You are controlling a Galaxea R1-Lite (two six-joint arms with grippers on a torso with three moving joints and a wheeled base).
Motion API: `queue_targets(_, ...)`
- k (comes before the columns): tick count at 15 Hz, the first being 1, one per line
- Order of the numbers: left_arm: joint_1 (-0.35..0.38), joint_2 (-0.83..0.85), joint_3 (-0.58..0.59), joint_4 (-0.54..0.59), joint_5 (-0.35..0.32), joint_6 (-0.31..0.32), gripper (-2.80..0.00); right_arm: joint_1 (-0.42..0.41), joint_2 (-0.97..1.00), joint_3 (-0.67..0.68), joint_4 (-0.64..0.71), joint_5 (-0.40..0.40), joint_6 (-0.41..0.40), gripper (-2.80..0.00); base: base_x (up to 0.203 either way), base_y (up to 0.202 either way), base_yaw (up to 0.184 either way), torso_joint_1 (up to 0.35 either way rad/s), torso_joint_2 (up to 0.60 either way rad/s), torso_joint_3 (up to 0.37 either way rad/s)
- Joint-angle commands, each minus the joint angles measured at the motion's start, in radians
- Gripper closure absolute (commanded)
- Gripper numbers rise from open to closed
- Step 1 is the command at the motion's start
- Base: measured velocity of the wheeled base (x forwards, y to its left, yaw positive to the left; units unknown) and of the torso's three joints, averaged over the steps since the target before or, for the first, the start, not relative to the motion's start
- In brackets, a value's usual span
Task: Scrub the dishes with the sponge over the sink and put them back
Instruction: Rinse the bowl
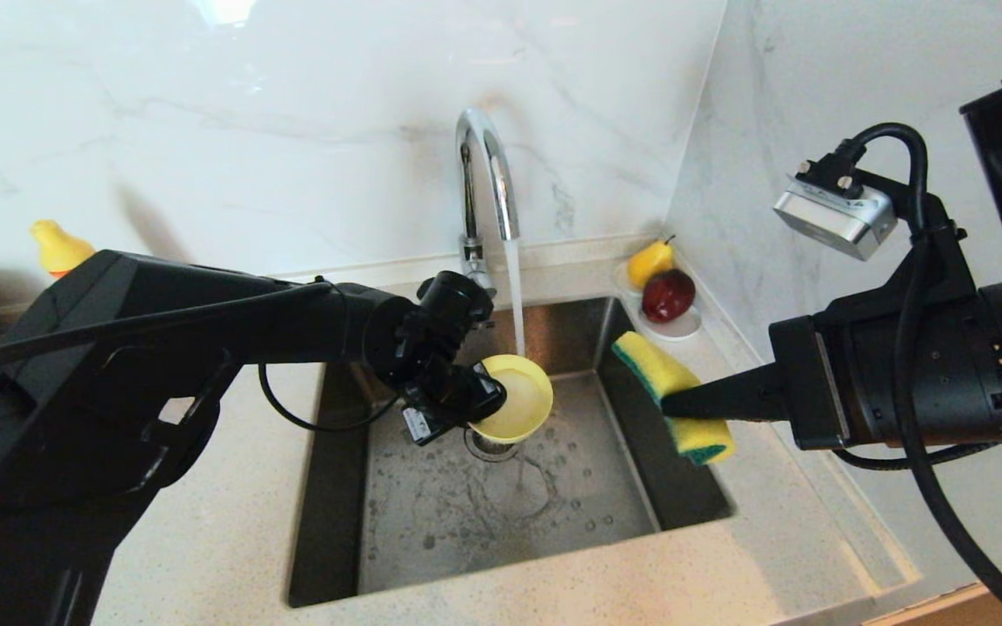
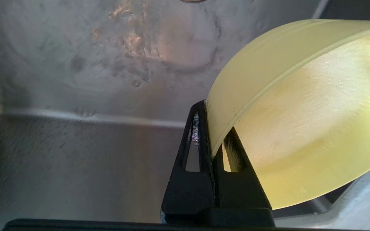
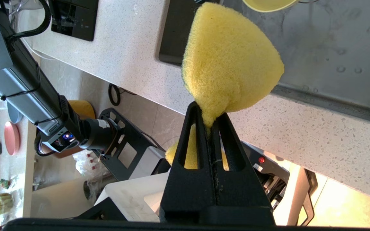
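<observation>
- Over the large square brushed-steel sink [image 1: 431, 530], our left gripper [image 1: 488, 396] is clamped on the rim of the small round yellow plastic bowl [image 1: 518, 398]; the left wrist view shows both fingers [image 2: 201, 150] pinching the wall, one outside, one inside.
- We see the bowl tilted, held above the round drain strainer [image 1: 492, 445], with the water stream [image 1: 515, 296] from the curved chrome tap [image 1: 485, 178] running behind it.
- Our right gripper [image 1: 684, 402] is closed tight on the small yellow sponge with green scouring side [image 1: 671, 396], squeezing it at the middle; it hangs over the sink's right edge, apart from the bowl.
- Surface: pale speckled stone counter [image 1: 205, 522] around the sink, white marble-look wall panels [image 1: 292, 113] behind and to the right; sink floor is wet with droplets.
- Back right corner: small white saucer [image 1: 671, 323] with a yellow pear [image 1: 649, 261] and a dark red apple [image 1: 668, 294], touching each other.
- Far left, behind our left arm: a yellow bottle-like object [image 1: 57, 246].
- Right wrist view looks past the counter edge to a tiled floor, black equipment frames and a side table with a pink dish [image 3: 11, 138] and a blue dish [image 3: 13, 113].
- Writing: a small white label on the left wrist unit [image 1: 417, 423], unreadable to us.
</observation>
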State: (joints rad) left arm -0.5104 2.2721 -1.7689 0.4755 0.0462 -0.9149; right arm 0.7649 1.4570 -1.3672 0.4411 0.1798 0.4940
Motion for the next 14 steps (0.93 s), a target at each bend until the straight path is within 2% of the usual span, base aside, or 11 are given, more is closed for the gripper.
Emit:
queue_targets(1,-0.001,-0.006,0.0,0.03,-0.001,-0.005,0.0,0.001,-0.001,0.0,0.003,0.001,0.003,0.0,0.0,0.0,0.0,0.0,0.0,0.0)
queue_targets(4,-0.002,-0.004,0.001,0.051,-0.027,-0.007,0.0,0.001,0.0,0.002,0.004,0.001,0.005,0.0,0.0,0.0,0.0,0.0,0.0,0.0)
queue_targets(7,-0.001,0.007,-0.016,0.041,-0.025,-0.007,0.0,0.001,0.001,0.002,0.002,0.001,0.004,0.0,0.0,0.0,0.0,0.0,0.0,0.0)
queue_targets(12,0.0,0.063,-0.118,0.049,-0.019,-0.018,0.0,0.001,0.003,0.017,-0.015,0.001,0.004,0.0,0.0,0.0,0.0,0.0,0.0,0.0)
queue_targets(14,0.0,0.075,-0.124,0.049,-0.019,-0.024,0.0,-0.001,0.005,0.022,-0.021,0.001,0.003,0.0,0.0,0.0,0.0,0.0,0.0,0.0)
